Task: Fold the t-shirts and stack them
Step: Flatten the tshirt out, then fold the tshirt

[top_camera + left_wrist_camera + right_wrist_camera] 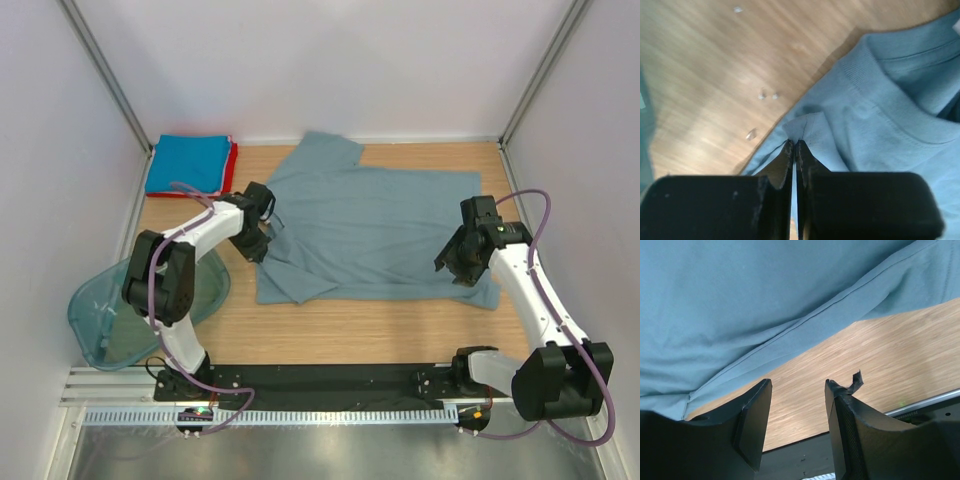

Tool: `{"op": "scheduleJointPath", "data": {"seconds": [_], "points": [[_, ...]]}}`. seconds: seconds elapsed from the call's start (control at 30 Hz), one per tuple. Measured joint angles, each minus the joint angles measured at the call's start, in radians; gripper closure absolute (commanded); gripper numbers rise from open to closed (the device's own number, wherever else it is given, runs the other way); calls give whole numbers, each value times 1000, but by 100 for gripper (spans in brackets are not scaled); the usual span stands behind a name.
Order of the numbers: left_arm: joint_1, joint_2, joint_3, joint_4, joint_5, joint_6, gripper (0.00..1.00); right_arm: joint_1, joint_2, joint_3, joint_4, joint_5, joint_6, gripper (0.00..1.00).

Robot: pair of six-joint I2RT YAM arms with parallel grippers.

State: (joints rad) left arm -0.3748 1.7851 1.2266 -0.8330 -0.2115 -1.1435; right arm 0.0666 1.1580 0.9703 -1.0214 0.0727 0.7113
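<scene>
**Position.** The grey tee (370,225) lies spread on the table (350,335), centre to right. Its collar (900,115) points left and one sleeve reaches toward the far edge. The blue tee (188,163) sits folded on the red tee (233,168) in the far left corner.

**Grippers.** Your left gripper (795,147) is pressed together on a small peak of cloth at the grey tee's left edge, just beside the collar. The pinch is thin, a single ridge of fabric. Your right gripper (796,390) stands spread above the cloth near the hem (790,335) at the tee's right near corner, holding nothing. A torn scrap of tape (856,380) sticks up from one fingertip.

**Handling.** You should expect the cloth to be light and limp, so it will sag and drag rather than keep shape. A thin pinch may slip under pull. On the right, take the stitched hem, which should give firmer purchase than open fabric. Lift both ends level, or the fold will likely skew.
</scene>
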Motion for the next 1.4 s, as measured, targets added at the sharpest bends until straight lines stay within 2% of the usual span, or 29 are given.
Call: {"op": "scheduleJointPath", "data": {"seconds": [0.27, 0.5, 0.77, 0.97, 1.4], "points": [[-10, -115, -34, -114, -34, -19, 100, -3, 29, 0, -13, 69, 12, 46], [-76, -254, -76, -209, -59, -77, 100, -35, 121, 3, -22, 140, 27, 46], [-206, -336, -80, -308, -100, -179, 100, -193, 178, -1, -16, 199, 35, 46], [-220, -341, -80, -335, -128, -215, 100, -329, 220, -6, 24, 221, 37, 45], [-220, -312, -29, -358, -167, -185, 100, -407, 389, 43, 111, 226, 53, 44]]}}
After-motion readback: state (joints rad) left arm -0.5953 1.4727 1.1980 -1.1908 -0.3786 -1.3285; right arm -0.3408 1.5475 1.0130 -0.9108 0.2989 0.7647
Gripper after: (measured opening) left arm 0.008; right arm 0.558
